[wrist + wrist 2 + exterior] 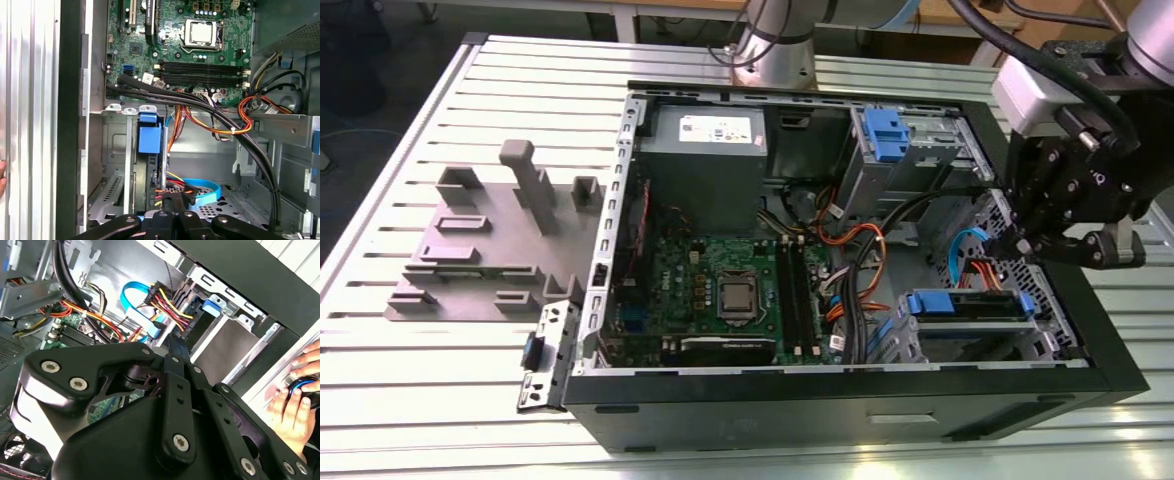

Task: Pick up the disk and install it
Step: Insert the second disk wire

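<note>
The disk [971,304] sits edge-on in the lower metal drive bay at the case's front corner, its blue carrier frame showing. In the first wrist view the disk [149,150] stands in the bay slot with red, yellow and blue cables ending just beside it. My gripper [1018,246] hangs over the case wall on the exterior view's right, above those cables. Its black fingers are shut together with nothing between them, tips close to the cable plugs in both wrist views: gripper [173,199], gripper [173,342].
The open computer case [854,400] lies on a slatted metal table. Inside are the motherboard [727,285], a grey power-supply box [700,135] and an upper bay with a blue latch [886,135]. A grey fixture [487,240] stands outside. A person's hand [295,400] rests by the case.
</note>
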Action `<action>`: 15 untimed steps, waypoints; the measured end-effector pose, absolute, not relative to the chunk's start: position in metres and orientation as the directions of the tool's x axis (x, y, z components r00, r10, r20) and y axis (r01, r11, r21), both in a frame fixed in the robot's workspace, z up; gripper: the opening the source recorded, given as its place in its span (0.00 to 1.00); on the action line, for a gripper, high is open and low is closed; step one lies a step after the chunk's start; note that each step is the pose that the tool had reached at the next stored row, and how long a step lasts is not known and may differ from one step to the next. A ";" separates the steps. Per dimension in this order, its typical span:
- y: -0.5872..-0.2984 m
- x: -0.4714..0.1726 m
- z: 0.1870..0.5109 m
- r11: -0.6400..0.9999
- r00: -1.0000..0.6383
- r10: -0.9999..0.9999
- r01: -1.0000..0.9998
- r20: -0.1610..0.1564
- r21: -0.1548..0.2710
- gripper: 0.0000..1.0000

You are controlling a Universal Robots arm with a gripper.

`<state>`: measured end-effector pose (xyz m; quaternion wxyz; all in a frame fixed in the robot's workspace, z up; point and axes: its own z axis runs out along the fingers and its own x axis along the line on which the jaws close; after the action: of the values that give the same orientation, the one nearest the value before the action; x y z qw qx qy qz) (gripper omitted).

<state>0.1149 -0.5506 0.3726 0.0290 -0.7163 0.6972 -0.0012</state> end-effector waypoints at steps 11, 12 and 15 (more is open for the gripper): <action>-0.538 0.115 0.373 -0.026 0.028 -0.999 -0.999 -0.037 -0.043 0.11; -0.538 0.115 0.373 -0.026 0.028 -0.999 -0.999 -0.037 -0.043 0.11; -0.538 0.115 0.378 -0.026 0.028 -0.999 -0.999 -0.037 -0.043 0.11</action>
<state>0.1148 -0.5378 0.3783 0.0283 -0.7163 0.6972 -0.0018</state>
